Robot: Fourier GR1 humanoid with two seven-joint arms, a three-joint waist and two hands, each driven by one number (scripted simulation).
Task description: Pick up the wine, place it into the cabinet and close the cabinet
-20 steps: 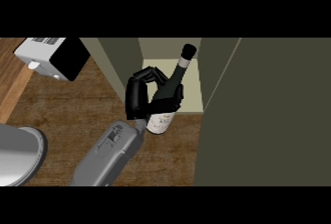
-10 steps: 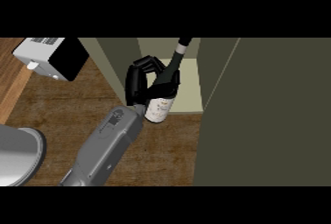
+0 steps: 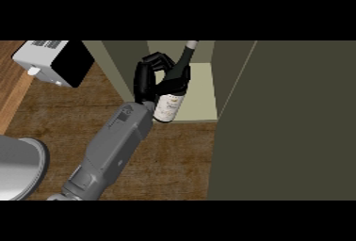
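Hand (image 3: 146, 81) curled round wine bottle (image 3: 167, 106) body, bottle tilted, neck pointing into open cabinet (image 3: 199, 94).

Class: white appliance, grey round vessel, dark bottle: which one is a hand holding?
The dark bottle, at the cabinet opening; the hand curls round it, while the others lie untouched.

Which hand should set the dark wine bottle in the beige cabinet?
Left: left hand curled round the dark glass wine bottle at the beige cabinet shelf; right hand not in view.

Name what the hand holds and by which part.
The left hand holds the wine bottle, fingers curled round its dark body between label and neck.
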